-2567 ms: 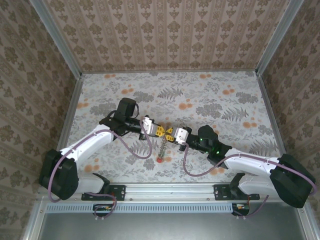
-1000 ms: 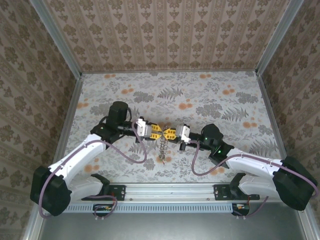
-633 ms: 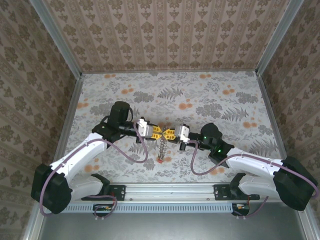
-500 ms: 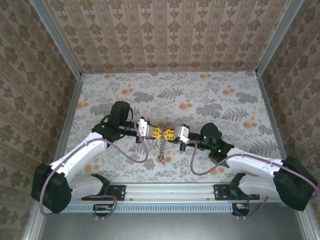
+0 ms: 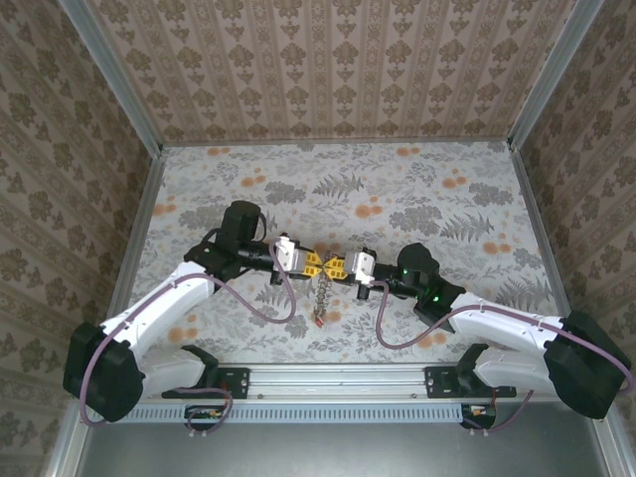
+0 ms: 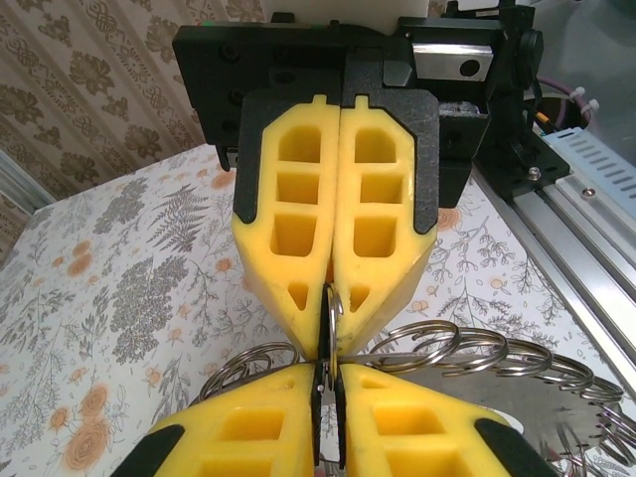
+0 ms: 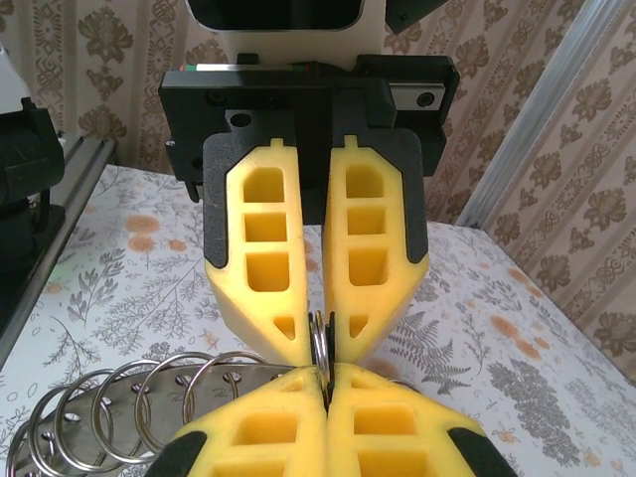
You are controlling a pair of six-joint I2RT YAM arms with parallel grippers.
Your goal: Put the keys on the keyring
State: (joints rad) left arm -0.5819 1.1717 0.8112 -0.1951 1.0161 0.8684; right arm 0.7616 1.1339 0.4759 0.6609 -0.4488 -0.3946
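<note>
At the far left stands a wall (image 5: 60, 149) papered in a brown damask pattern. The table (image 5: 417, 189) carries a cloth printed with grey ferns and orange blossoms. The left arm (image 5: 164, 303), white-shelled with a purple cable (image 5: 260, 310) looping beside it, reaches in toward the middle. The left gripper (image 5: 312, 263) has its yellow fingers slightly apart around a thin split ring of the keyring (image 5: 323, 290) at the very tips. Tip to tip against it, the right gripper (image 5: 340, 266) is clamped on a thin ring at the same spot. The two pairs of fingers meet over the middle of the table, nearer its front. In each wrist view the other gripper blocks what lies beyond it. The pinched ring shows as a grey sliver between the yellow tips.

The keyring is a grey metal string of overlapping split rings. From the pinched spot it runs toward the rail (image 5: 328, 376) at the near edge. In the left wrist view the rings fan off to the right along a flat metal strip (image 6: 556, 417) with a scalloped edge. At the string's near end in the top view sits a small red key (image 5: 317, 318), too small to make out in detail. On the right arm (image 5: 497, 323) a green light (image 5: 429, 295) glows.
</note>
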